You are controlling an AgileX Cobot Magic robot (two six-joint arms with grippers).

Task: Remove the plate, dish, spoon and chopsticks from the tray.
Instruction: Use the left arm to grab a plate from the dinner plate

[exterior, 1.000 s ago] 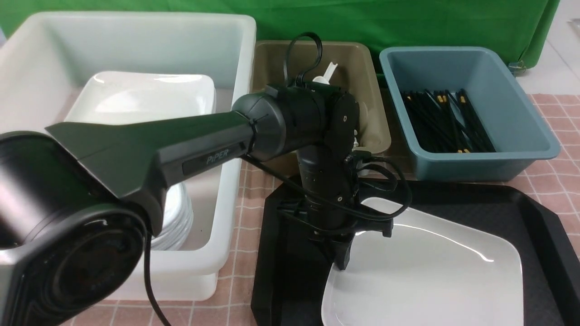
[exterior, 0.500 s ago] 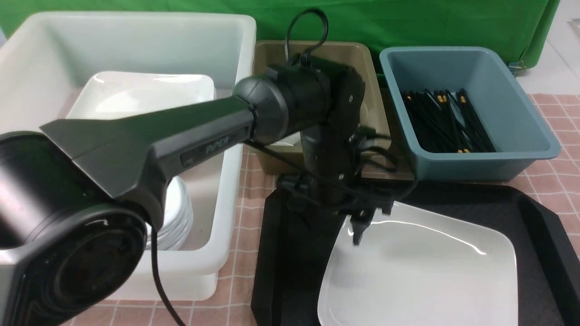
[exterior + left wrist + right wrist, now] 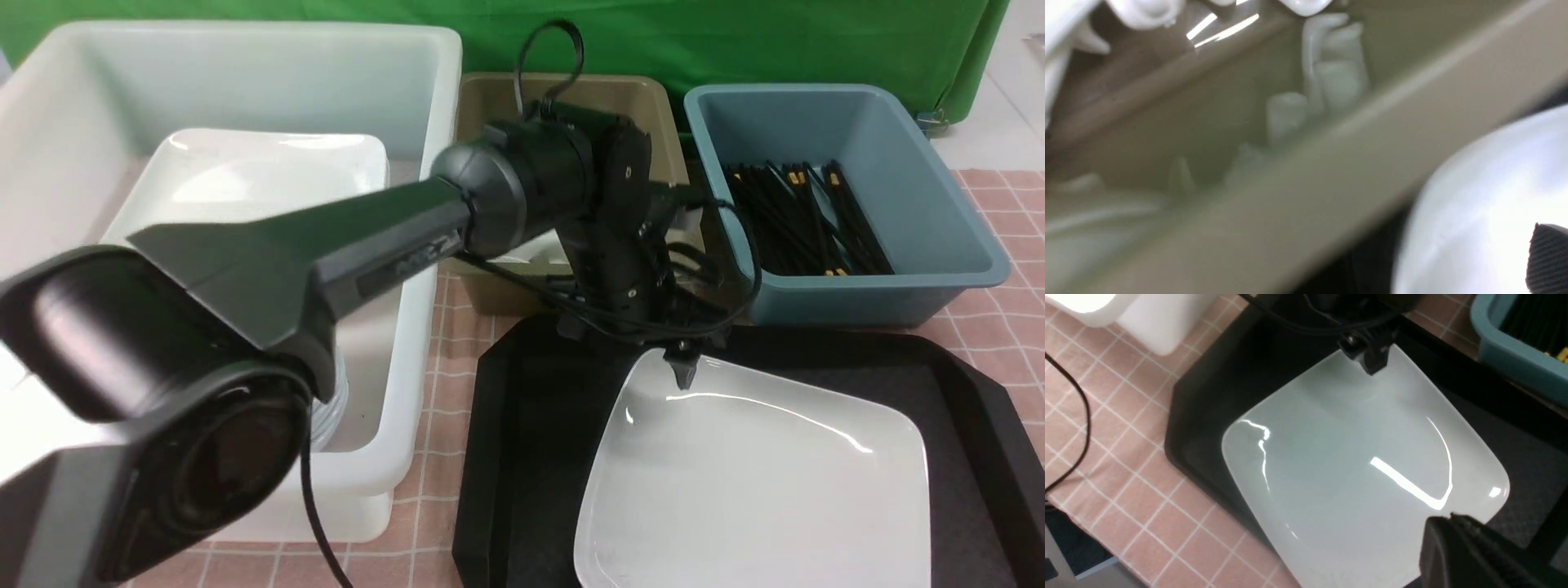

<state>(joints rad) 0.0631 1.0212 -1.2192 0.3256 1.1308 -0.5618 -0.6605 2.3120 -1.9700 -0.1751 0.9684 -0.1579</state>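
Pink-checked cloth (image 3: pixel 457 343): one tray (image 3: pixel 531 457), one plate (image 3: pixel 759 490)

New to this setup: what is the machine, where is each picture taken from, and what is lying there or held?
It is a robot with two arms. The wide picture looks forward from between them; the other two come from wrist cameras. The left fingers hang open over the far corner of the white plate, holding nothing. The plate lies over a black tray. The right fingers, seen only by their own camera, are shut well above the plate, holding nothing. Behind stand a white bin of stacked plates, an olive bin with spoons and a blue bin of chopsticks.
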